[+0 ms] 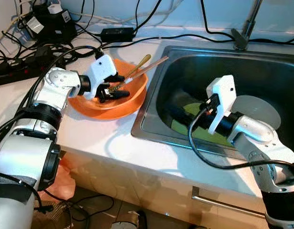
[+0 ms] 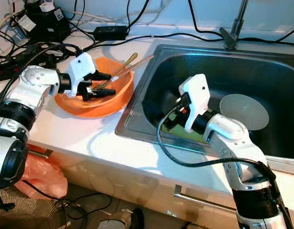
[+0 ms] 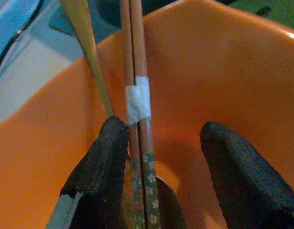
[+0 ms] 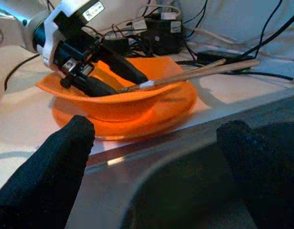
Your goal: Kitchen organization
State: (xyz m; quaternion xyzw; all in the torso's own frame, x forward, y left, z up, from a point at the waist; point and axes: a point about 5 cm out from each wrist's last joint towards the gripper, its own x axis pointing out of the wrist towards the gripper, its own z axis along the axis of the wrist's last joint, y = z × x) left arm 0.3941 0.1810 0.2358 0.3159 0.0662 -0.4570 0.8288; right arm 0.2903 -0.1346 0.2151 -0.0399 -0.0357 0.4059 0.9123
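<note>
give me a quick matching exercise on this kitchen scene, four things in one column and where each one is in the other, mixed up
Things:
1. chopsticks
2. grey plate
3. left gripper
4. right gripper

Places:
a. lying in the sink
b. inside the orange bowl, fingers open around the utensils
c. taped together, leaning out over the bowl's rim
d. over the sink's near left part, fingers open

Pairs: 1-c, 2-a, 3-b, 4-d

I see an orange bowl (image 1: pixel 113 102), tan chopsticks (image 3: pixel 137 62) with white tape and green flowered tips, a steel-grey sink (image 1: pixel 185 57), a grey plate (image 2: pixel 244 112).
</note>
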